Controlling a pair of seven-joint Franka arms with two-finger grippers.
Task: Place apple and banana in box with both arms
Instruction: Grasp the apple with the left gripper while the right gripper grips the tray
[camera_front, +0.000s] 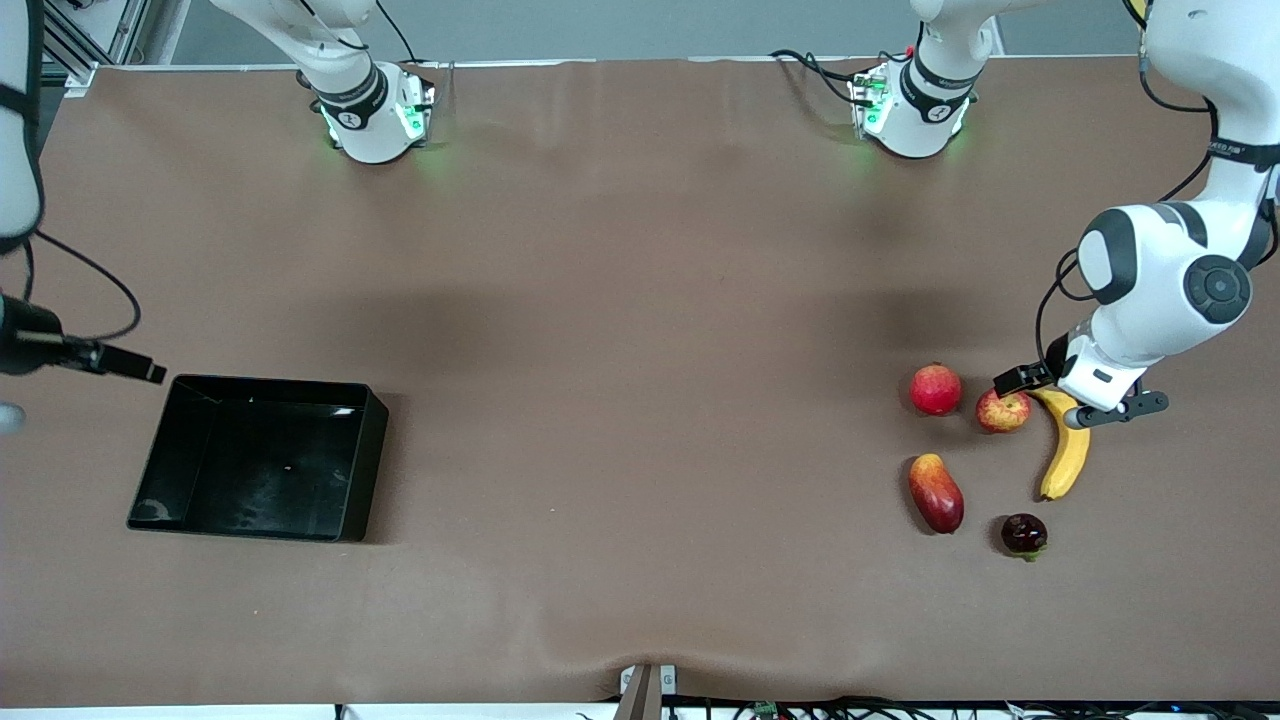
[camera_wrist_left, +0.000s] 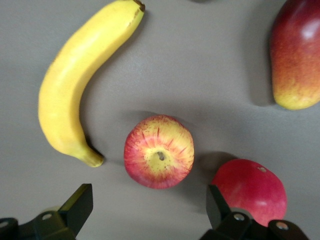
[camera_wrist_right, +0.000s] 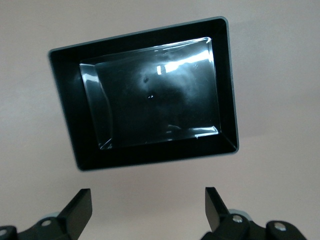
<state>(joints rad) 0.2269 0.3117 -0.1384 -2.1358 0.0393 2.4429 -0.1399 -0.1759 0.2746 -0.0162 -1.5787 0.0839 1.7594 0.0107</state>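
Note:
The apple (camera_front: 1003, 410), red with yellow streaks, lies on the table at the left arm's end, touching or almost touching the far tip of the banana (camera_front: 1065, 452). My left gripper (camera_front: 1068, 396) hangs open and empty just over the banana's far end, beside the apple. In the left wrist view the apple (camera_wrist_left: 159, 151) lies just ahead of the open gripper (camera_wrist_left: 148, 210), with the banana (camera_wrist_left: 75, 85) beside it. The black box (camera_front: 365, 470) stands empty at the right arm's end. My right gripper (camera_wrist_right: 148, 207) is open and empty above the table beside the box (camera_wrist_right: 65, 100).
A pinkish-red round fruit (camera_front: 936, 389) lies beside the apple, and shows close to one left finger in the left wrist view (camera_wrist_left: 250, 189). A red-orange mango (camera_front: 936, 492) and a dark fruit (camera_front: 1024, 533) lie nearer to the front camera. Brown cloth covers the table.

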